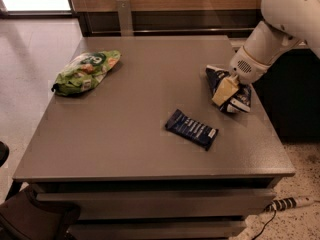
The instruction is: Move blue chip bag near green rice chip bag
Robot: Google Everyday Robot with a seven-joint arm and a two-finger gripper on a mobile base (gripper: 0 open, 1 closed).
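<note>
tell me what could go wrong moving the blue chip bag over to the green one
The hand is on the blue chip bag near the right edge of the table; a weak hold on the wrinkly foil might let it slip off there. The bar wrapper lies near the path to the green rice chip bag, so a low carry could knock it.
</note>
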